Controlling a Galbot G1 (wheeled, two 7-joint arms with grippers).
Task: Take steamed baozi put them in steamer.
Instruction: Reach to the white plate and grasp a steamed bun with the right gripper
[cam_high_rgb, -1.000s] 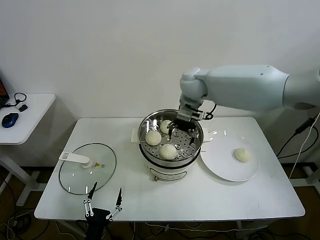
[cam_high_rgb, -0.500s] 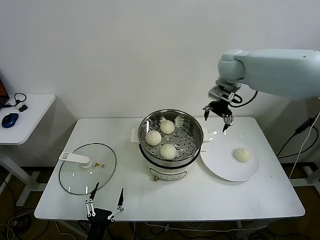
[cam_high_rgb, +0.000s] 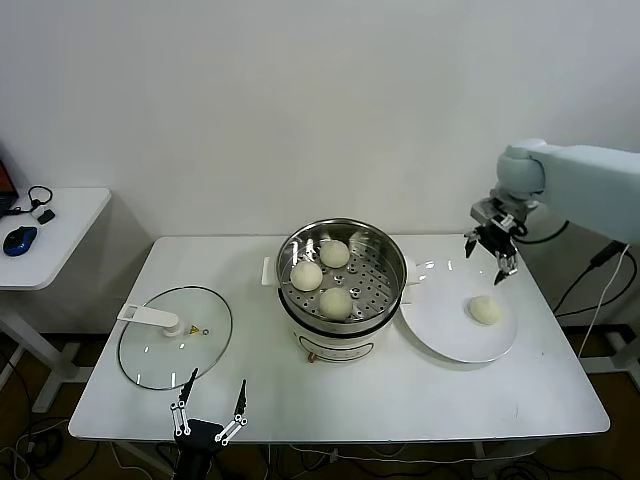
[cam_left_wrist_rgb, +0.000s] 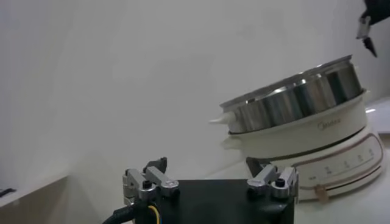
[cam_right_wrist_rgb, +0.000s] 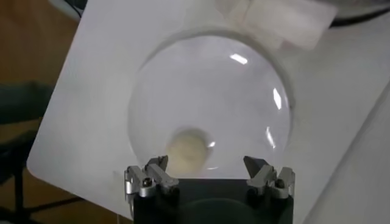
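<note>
The steel steamer (cam_high_rgb: 390, 262) stands mid-table with three baozi on its perforated tray: one at the left (cam_high_rgb: 306, 275), one at the back (cam_high_rgb: 334, 253), one at the front (cam_high_rgb: 335, 302). A fourth baozi (cam_high_rgb: 485, 309) lies on the white plate (cam_high_rgb: 440, 325) to the right. My right gripper (cam_high_rgb: 489, 253) hangs open and empty above the plate's far edge. In the right wrist view the baozi (cam_right_wrist_rgb: 187, 148) lies on the plate (cam_right_wrist_rgb: 213, 91) just beyond the open right gripper (cam_right_wrist_rgb: 207, 165). My left gripper (cam_high_rgb: 208, 395) is parked open above the table's front edge. The steamer also shows in the left wrist view (cam_left_wrist_rgb: 298, 97).
A round glass lid (cam_high_rgb: 176, 338) with a white handle lies at the table's left. A side table (cam_high_rgb: 50, 215) with a blue mouse (cam_high_rgb: 19, 239) stands further left. Cables hang at the right.
My right gripper has left the steamer, empty, and swung right across the table to above the plate. Three baozi stay in the steamer. The left arm has not moved.
</note>
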